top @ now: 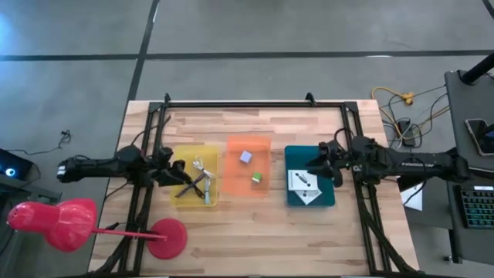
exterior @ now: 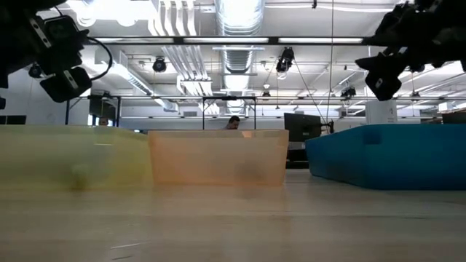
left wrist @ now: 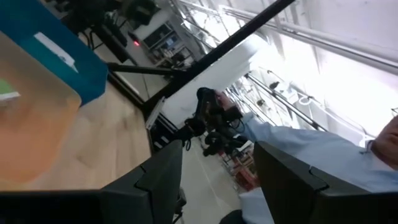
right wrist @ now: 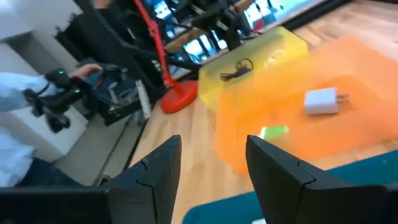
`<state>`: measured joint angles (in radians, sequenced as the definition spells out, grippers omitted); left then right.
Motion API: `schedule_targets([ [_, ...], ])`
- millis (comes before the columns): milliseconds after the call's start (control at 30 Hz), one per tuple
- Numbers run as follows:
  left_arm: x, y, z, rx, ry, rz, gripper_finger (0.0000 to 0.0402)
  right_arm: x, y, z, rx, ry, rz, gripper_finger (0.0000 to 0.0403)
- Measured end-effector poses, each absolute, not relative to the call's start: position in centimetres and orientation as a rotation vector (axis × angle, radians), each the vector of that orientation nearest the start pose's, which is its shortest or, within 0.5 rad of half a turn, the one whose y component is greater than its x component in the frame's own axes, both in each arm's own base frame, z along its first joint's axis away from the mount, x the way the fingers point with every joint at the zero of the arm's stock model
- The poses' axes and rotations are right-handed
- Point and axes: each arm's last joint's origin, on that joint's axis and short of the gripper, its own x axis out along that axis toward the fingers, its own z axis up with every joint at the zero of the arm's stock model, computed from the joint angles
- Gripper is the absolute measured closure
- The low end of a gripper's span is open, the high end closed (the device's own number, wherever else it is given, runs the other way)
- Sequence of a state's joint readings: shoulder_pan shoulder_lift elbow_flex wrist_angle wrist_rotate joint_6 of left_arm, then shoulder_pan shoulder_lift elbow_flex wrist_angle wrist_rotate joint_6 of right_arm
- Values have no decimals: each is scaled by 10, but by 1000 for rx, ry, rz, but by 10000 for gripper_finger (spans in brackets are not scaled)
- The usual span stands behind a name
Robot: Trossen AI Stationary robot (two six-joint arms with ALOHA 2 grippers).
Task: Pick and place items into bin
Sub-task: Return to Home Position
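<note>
Along the near strip of the pale wooden desk, no loose item showed in the high view. Only a red round-footed stand sat towards its left corner.

Further in stood a row of three bins. The translucent yellow plastic bin held a tangle of black coiled cable, white cable and a pale grey bundled cable. The left pincer hovered over this bin. Its fingers were partly open with nothing between them.

In the translucent orange plastic bin lay the green cube and, beyond it, the lavender cube.

The teal plastic bin carried the white printed cards. The right pincer hung above it, likewise partly open and empty.

Beyond the bins, wooden boards ran back to the black frame rail.

On this showing the sorting looked finished, since every visible item sat in a bin. What was left seemed to be only for both arms to draw back to rest.
</note>
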<state>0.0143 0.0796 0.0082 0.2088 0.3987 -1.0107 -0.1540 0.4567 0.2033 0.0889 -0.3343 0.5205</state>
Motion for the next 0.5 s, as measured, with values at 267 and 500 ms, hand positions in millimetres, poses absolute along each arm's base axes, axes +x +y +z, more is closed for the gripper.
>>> schedule_targets([
  [267,96,-10,183,-959,33,-435,219,102,-2,189,512,29,224,236],
  [500,96,-10,183,-956,26,-439,219,95,-1,178,494,-41,247,236],
])
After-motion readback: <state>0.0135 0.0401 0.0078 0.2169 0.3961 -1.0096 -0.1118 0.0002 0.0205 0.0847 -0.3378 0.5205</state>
